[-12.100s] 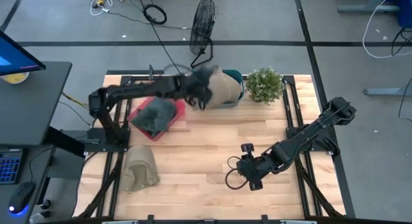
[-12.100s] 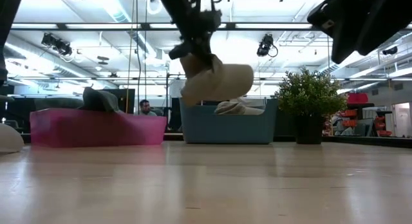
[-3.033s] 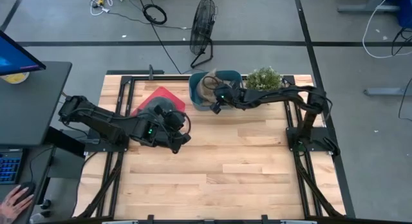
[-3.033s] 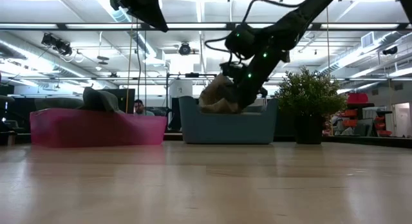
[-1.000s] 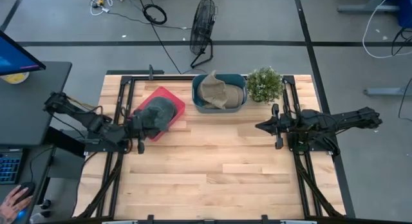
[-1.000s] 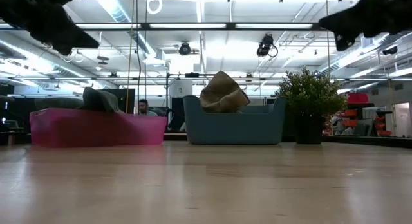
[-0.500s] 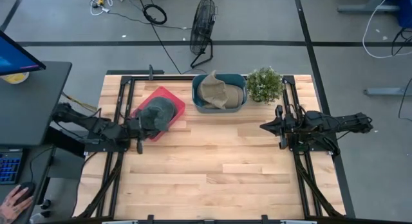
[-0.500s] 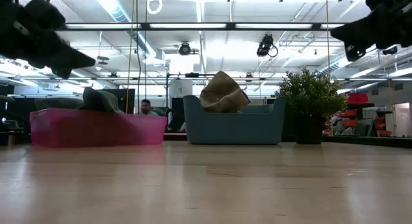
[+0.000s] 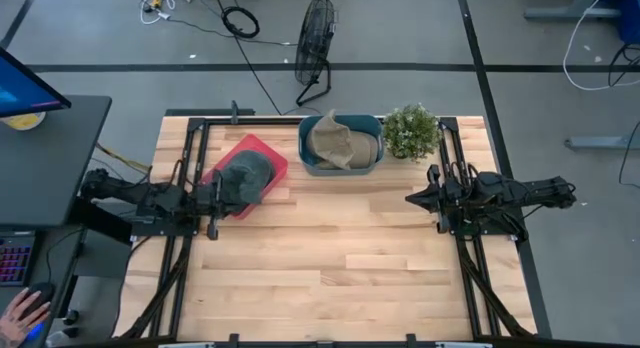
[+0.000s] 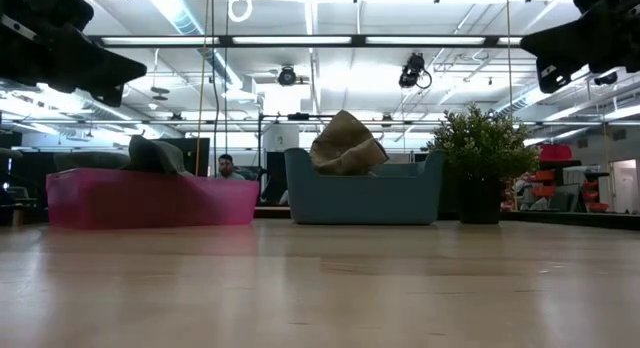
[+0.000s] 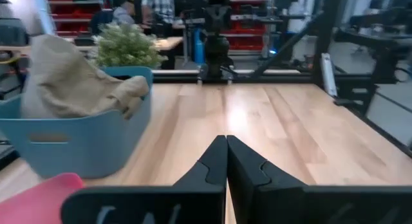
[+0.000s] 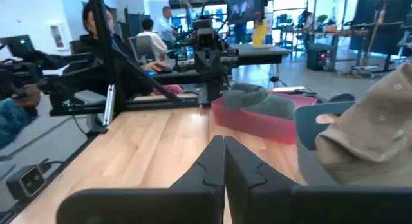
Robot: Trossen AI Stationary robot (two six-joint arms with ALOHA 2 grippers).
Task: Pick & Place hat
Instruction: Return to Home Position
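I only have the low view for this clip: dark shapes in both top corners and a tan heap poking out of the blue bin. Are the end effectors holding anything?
Observer: The left end effector is shut with nothing in it, as its wrist view shows.
Operator: And the right one?
Observer: The right end effector is shut and empty too, by its own wrist view.
Operator: Where do they sit over the table?
Observer: From above, each sits at its own side edge of the table: the left beside the pink bin, the right near the plant.
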